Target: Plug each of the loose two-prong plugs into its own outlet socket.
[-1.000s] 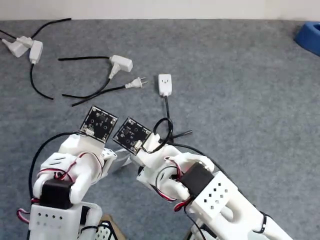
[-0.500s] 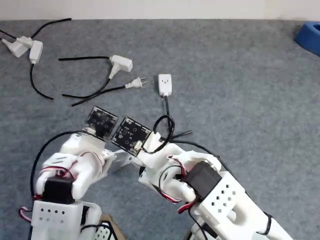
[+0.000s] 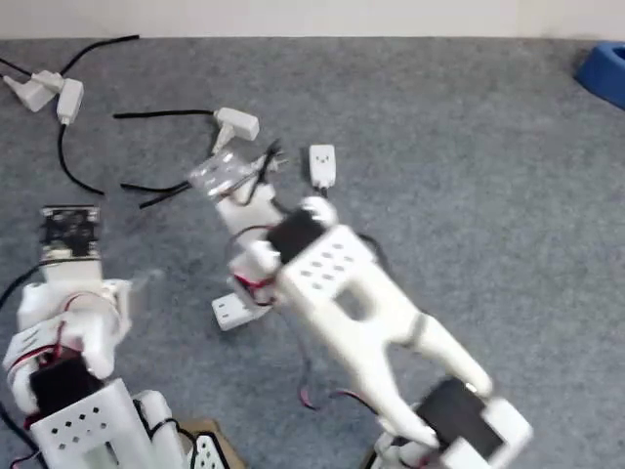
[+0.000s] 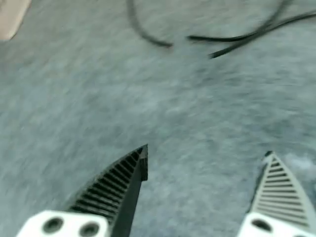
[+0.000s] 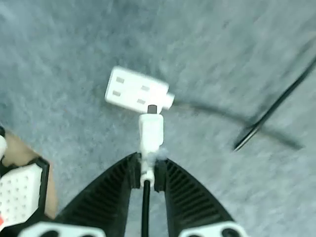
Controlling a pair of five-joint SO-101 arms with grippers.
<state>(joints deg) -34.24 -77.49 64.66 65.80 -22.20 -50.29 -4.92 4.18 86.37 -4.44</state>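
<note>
My right gripper [image 5: 147, 161] is shut on a white two-prong plug [image 5: 150, 129], whose black cord runs back between the fingers. The plug's dark tip hangs just over the cord end of a white outlet socket [image 5: 133, 91] lying on the grey carpet. From above, this socket [image 3: 230, 312] sits beside the right arm [image 3: 322, 269], which stretches toward the far cables. My left gripper [image 4: 206, 157] is open and empty above bare carpet, and the left arm [image 3: 70, 227] stands at the near left. A second socket [image 3: 321, 164] and a loose plug [image 3: 269, 161] lie farther out.
A white adapter [image 3: 237, 122] with black cords lies at the far middle, and two more white plugs [image 3: 49, 93] at the far left. A blue object [image 3: 604, 73] is at the far right edge. Cardboard [image 3: 210, 432] lies by the arm bases.
The right arm has swung out toward the far cables, uncovering a white socket on the carpet. The left arm has swung away to the left.
</note>
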